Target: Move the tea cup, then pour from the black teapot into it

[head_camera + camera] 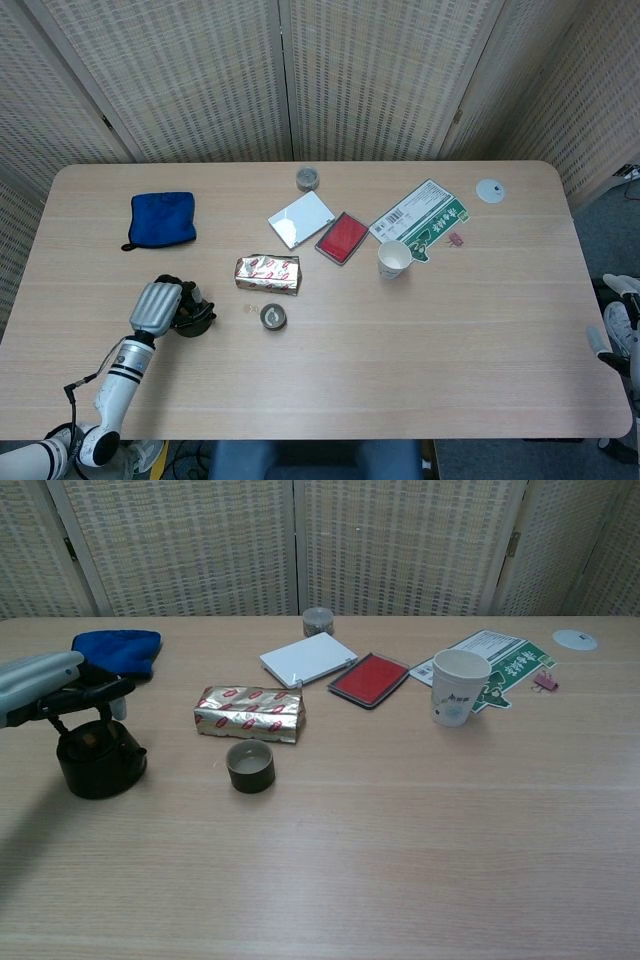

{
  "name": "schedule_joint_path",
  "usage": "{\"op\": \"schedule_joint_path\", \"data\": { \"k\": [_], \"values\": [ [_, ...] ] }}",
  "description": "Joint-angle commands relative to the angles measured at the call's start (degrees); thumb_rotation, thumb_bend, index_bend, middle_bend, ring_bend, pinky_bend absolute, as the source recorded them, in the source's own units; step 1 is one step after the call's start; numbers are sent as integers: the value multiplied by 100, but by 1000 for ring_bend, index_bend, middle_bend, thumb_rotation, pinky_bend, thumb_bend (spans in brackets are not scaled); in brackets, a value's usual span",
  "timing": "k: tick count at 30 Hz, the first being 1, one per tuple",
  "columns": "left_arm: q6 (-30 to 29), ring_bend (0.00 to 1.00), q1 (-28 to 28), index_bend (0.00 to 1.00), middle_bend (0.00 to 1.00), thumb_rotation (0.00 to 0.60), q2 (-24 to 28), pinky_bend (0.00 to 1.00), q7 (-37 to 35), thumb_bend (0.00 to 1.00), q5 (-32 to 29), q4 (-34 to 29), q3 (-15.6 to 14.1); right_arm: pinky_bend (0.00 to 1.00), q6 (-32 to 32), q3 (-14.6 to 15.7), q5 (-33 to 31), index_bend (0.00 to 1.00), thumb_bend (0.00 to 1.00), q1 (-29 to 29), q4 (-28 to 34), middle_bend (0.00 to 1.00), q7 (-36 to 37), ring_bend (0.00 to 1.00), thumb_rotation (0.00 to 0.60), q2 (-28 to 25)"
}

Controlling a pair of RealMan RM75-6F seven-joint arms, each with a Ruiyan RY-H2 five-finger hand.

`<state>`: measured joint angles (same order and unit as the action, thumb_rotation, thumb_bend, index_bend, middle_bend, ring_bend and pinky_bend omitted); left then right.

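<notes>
The black teapot (194,320) (98,763) stands near the table's left front. My left hand (157,305) (40,683) reaches in from the left edge, and its fingers (95,693) are curled over the pot's wire handle, gripping it from above. The small dark tea cup (273,317) (250,766) stands upright on the table a short way to the right of the pot, apart from it and from the hand. My right hand shows only at the right edge of the head view.
A foil packet (267,274) lies just behind the tea cup. A blue cloth (162,218) is behind the teapot. A white box (300,219), a red case (342,237), a paper cup (393,259), a green leaflet (422,218) and a small tin (307,179) sit mid-table.
</notes>
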<state>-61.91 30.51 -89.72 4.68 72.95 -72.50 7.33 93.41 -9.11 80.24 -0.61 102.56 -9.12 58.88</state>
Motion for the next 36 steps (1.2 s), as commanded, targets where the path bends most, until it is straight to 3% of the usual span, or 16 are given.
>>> {"op": "schedule_joint_path", "data": {
  "k": [1, 4, 10, 13, 15, 17, 18, 25, 36],
  "values": [
    [-54, 191, -16, 342, 317, 0, 40, 130, -2, 146, -29, -74, 65, 238, 3, -1, 0, 236, 249, -3, -5, 237, 9, 183, 600, -3],
    [-161, 169, -34, 298, 282, 0, 74, 106, -61, 145, -50, -152, 164, 238, 2, -2, -1, 236, 249, -3, -7, 237, 18, 183, 600, -12],
    [-406, 171, -143, 308, 282, 17, 274, 105, -124, 145, -254, -537, 416, 238, -97, 17, 13, 236, 249, 29, -34, 237, 77, 183, 600, -69],
    [-540, 179, -257, 320, 282, 216, 485, 105, 96, 146, -414, -872, 463, 238, -210, 64, 78, 236, 249, 69, -60, 237, 130, 183, 600, -120],
    [-704, 191, -373, 327, 282, 424, 638, 112, 202, 145, -454, -1117, 461, 238, -331, 112, 136, 236, 249, 111, -89, 237, 210, 183, 600, -158],
    [-880, 221, -512, 344, 286, 569, 790, 138, 282, 146, -450, -1332, 417, 239, -452, 154, 178, 236, 249, 156, -126, 237, 276, 183, 600, -184],
    [-957, 237, -580, 352, 295, 588, 856, 153, 297, 146, -452, -1430, 396, 239, -490, 170, 200, 236, 249, 175, -148, 237, 285, 183, 600, -184],
    [-1737, 313, -1148, 410, 377, 600, 1257, 254, 352, 147, -86, -1875, 103, 239, -673, 283, 449, 237, 249, 303, -292, 244, 416, 183, 600, -114],
    [-2521, 326, -1967, 432, 397, 600, 1788, 256, 529, 147, 317, -2494, -439, 248, -791, 447, 686, 248, 249, 392, -431, 267, 478, 183, 600, 116]
  ]
}}
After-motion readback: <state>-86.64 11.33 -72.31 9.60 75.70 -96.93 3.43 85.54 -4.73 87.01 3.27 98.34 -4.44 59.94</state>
